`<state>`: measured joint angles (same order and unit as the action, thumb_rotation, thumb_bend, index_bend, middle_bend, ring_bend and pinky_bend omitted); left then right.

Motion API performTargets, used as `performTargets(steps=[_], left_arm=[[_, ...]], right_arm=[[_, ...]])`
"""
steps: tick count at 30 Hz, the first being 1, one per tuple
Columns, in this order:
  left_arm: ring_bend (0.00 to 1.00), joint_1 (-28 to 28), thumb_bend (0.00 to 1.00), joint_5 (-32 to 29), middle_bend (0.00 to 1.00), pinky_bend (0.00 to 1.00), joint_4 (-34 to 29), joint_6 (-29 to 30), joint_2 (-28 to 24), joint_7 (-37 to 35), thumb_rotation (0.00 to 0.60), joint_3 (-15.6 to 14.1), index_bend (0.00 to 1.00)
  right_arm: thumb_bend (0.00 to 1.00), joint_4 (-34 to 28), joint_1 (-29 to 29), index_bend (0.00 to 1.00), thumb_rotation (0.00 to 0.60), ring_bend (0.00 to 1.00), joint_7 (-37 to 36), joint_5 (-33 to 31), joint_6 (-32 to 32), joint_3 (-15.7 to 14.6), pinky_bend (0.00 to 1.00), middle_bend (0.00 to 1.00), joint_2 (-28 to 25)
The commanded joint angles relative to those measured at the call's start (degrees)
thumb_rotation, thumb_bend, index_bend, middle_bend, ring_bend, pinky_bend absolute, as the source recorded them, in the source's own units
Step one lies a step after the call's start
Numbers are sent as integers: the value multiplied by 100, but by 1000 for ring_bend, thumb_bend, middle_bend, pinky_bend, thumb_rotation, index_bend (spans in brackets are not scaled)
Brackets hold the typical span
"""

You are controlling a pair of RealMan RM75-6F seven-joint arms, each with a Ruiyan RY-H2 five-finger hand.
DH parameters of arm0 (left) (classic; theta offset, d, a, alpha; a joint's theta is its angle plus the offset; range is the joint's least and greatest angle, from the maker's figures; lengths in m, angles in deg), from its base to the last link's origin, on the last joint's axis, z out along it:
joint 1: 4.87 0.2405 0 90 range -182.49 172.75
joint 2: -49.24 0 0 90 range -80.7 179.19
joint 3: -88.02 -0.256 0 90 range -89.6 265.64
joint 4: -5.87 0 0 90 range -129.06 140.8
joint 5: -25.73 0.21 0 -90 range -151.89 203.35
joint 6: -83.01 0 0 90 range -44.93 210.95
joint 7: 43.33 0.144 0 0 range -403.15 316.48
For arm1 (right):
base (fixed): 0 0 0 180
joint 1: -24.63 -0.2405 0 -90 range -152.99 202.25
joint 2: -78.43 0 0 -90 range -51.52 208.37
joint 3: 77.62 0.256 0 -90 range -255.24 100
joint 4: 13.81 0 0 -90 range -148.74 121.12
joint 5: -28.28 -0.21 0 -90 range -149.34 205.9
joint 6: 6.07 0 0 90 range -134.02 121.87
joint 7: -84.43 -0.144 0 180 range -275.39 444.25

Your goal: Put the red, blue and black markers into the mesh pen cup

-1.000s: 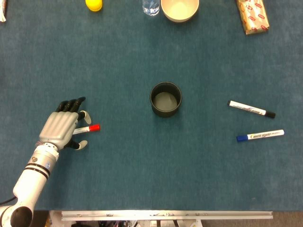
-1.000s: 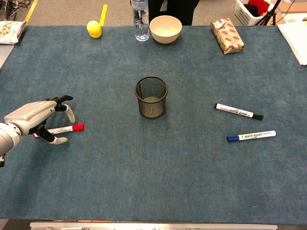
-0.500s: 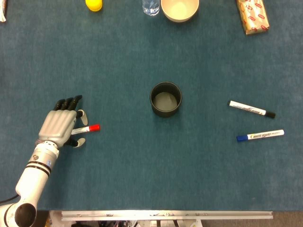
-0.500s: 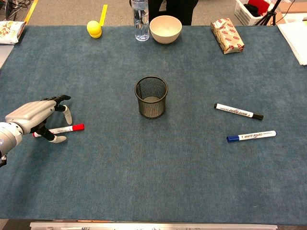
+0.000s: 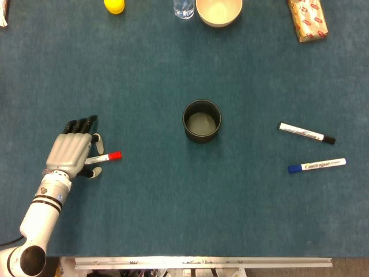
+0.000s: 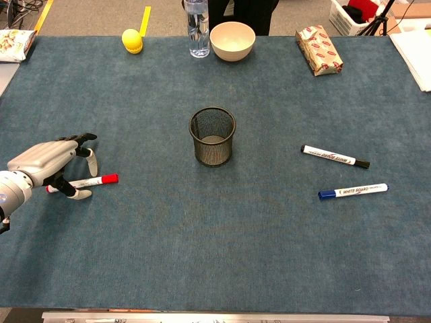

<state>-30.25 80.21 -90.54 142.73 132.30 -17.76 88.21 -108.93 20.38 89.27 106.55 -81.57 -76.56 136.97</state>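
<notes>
The red-capped marker (image 5: 106, 157) (image 6: 97, 180) lies flat at the left of the blue cloth, cap pointing right. My left hand (image 5: 70, 151) (image 6: 47, 161) hovers over its rear end, fingers spread on the far side and thumb on the near side, not closed on it. The black mesh pen cup (image 5: 202, 121) (image 6: 213, 136) stands upright and empty mid-table. To the right lie the black-capped marker (image 5: 307, 133) (image 6: 335, 157) and, nearer me, the blue-capped marker (image 5: 317, 165) (image 6: 353, 190). Neither view shows my right hand.
Along the far edge stand a yellow object (image 5: 114, 5), a clear bottle (image 6: 196, 27), a cream bowl (image 6: 232, 40) and a wrapped packet (image 6: 319, 50). A snack bag (image 6: 15, 44) lies at the far left corner.
My left hand has drawn back slightly to the left along the red marker. The marker and everything else stay where they were.
</notes>
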Motion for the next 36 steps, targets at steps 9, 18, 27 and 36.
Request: performTargets(steps=[9, 18, 27, 36], left_arm=[[0, -25, 235, -36, 0, 0, 5, 20, 5, 9, 600, -8, 495], [0, -42, 321, -62, 0, 0, 36, 9, 14, 13, 600, -31, 508], [0, -58, 322, -69, 0, 0, 68, 12, 26, 42, 600, -56, 508], [0, -53, 323, -51, 0, 0, 107, 47, 62, 15, 600, -53, 527]], right_arm=[[0, 20, 3, 139, 600, 160, -5, -8, 21, -8, 310, 231, 29], [0, 31, 6, 139, 600, 160, -10, -6, 33, -18, 310, 231, 48], [0, 46, 14, 139, 600, 160, -21, -11, 38, -23, 310, 231, 65], [0, 65, 20, 139, 600, 160, -26, -20, 46, -27, 309, 231, 85]])
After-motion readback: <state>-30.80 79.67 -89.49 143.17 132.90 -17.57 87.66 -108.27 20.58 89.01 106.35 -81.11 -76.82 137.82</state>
